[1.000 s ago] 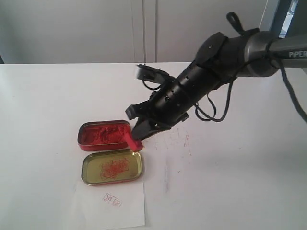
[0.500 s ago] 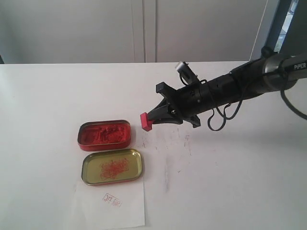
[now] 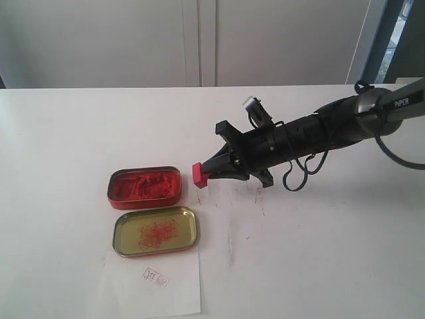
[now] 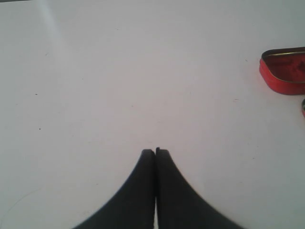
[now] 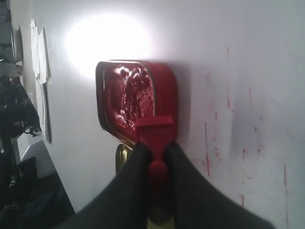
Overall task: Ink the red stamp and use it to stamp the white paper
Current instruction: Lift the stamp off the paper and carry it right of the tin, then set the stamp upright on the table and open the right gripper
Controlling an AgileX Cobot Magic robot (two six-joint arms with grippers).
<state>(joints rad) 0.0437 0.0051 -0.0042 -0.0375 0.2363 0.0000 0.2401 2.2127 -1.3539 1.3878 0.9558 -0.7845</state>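
Fingers of the right gripper (image 3: 208,174) clamp the red stamp (image 3: 197,174), held in the air beside the red tin (image 3: 145,186). The white paper (image 3: 156,282) lies past the tin's gold lid (image 3: 155,231). The left gripper (image 4: 156,153) is closed and empty.

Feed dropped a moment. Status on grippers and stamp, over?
Right gripper shut on red stamp, held sideways above table beside ink tin. Left gripper shut, empty. Paper bears one imprint; tin lid lies between stamp and paper.
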